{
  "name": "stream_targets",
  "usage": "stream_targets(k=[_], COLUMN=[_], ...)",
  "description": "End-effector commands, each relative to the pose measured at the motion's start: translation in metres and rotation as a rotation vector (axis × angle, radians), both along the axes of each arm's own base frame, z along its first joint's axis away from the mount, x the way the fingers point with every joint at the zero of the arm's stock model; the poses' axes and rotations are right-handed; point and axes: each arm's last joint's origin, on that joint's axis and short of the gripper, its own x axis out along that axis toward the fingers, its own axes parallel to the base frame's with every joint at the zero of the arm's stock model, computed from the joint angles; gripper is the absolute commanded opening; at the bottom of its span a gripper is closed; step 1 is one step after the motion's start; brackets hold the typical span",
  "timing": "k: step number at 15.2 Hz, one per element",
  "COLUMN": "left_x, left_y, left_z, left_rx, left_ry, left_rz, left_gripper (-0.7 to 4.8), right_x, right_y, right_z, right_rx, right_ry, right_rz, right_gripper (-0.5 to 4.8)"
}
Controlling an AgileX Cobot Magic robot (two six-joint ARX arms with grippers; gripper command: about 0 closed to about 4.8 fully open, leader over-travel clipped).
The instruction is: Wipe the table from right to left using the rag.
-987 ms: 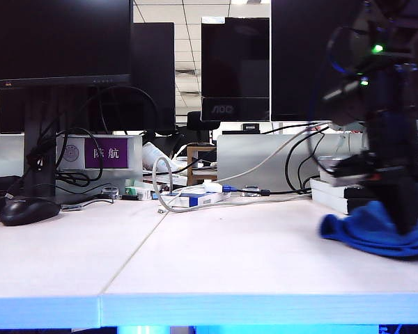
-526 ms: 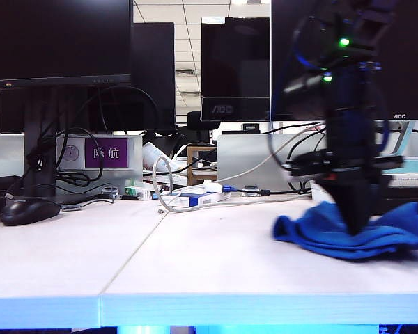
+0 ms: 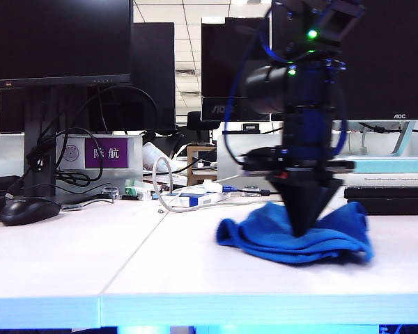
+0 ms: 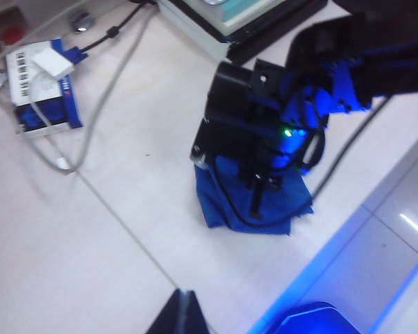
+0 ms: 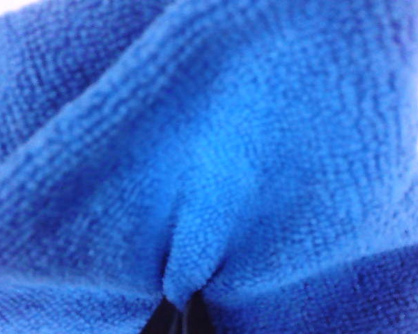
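Note:
The bright-blue rag [image 3: 292, 240] lies bunched on the white table [image 3: 195, 278], right of the panel seam. My right gripper [image 3: 303, 229] points straight down into the rag and is shut on a fold of it. In the right wrist view the rag [image 5: 209, 153] fills the picture, with a pinch of cloth caught between the dark fingertips of the right gripper [image 5: 180, 316]. From above, the left wrist view shows the rag [image 4: 219, 205] under the right arm [image 4: 265, 132]. My left gripper [image 4: 183, 309] hangs above the table near its front edge, shut and holding nothing.
A black mouse [image 3: 28, 209] rests at the far left. Cables [image 3: 167, 188], a white and blue box [image 4: 42, 83] and a purple sign [image 3: 104, 153] crowd the back under the monitors. Stacked books [image 3: 390, 191] stand at the back right.
My right gripper has dragged the rag leftward across the table, from the far right edge of the view to just right of the middle. The mouse and the clutter have not moved.

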Motion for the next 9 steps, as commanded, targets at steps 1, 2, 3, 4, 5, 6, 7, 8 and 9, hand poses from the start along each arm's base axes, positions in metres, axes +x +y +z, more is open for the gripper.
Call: stream_targets(k=[1, 2, 3, 4, 5, 6, 7, 8, 9], left_x=[-0.002, -0.003, -0.003, -0.003, -0.003, -0.003, -0.003, -0.004, -0.004], left_y=[0.002, 0.003, 0.003, 0.003, 0.003, 0.003, 0.003, 0.003, 0.004], left_z=[0.002, 0.001, 0.001, 0.001, 0.001, 0.001, 0.001, 0.0, 0.0], left_rx=[0.003, 0.01, 0.012, 0.012, 0.012, 0.012, 0.013, 0.014, 0.016], left_ry=[-0.007, 0.0, 0.003, 0.003, 0.003, 0.003, 0.005, 0.006, 0.009], left_rz=[0.008, 0.008, 0.008, 0.008, 0.008, 0.008, 0.008, 0.008, 0.008], left_gripper=[-0.05, -0.05, -0.05, -0.05, -0.05, -0.05, -0.05, -0.05, -0.05], right_x=[-0.006, -0.009, -0.012, -0.015, -0.017, -0.019, -0.021, -0.021, -0.022], right_y=[0.019, 0.026, 0.032, 0.038, 0.04, 0.046, 0.052, 0.053, 0.056], right_z=[-0.003, -0.003, -0.003, -0.003, -0.003, -0.005, -0.006, -0.006, -0.008], right_rx=[0.041, 0.05, 0.06, 0.064, 0.071, 0.075, 0.084, 0.091, 0.093], right_ry=[-0.008, -0.02, -0.024, -0.027, -0.025, -0.027, -0.037, -0.039, -0.041], right_rz=[0.048, 0.064, 0.082, 0.098, 0.105, 0.123, 0.138, 0.139, 0.149], right_gripper=[-0.06, -0.06, -0.06, -0.06, -0.06, -0.06, -0.06, -0.06, -0.06])
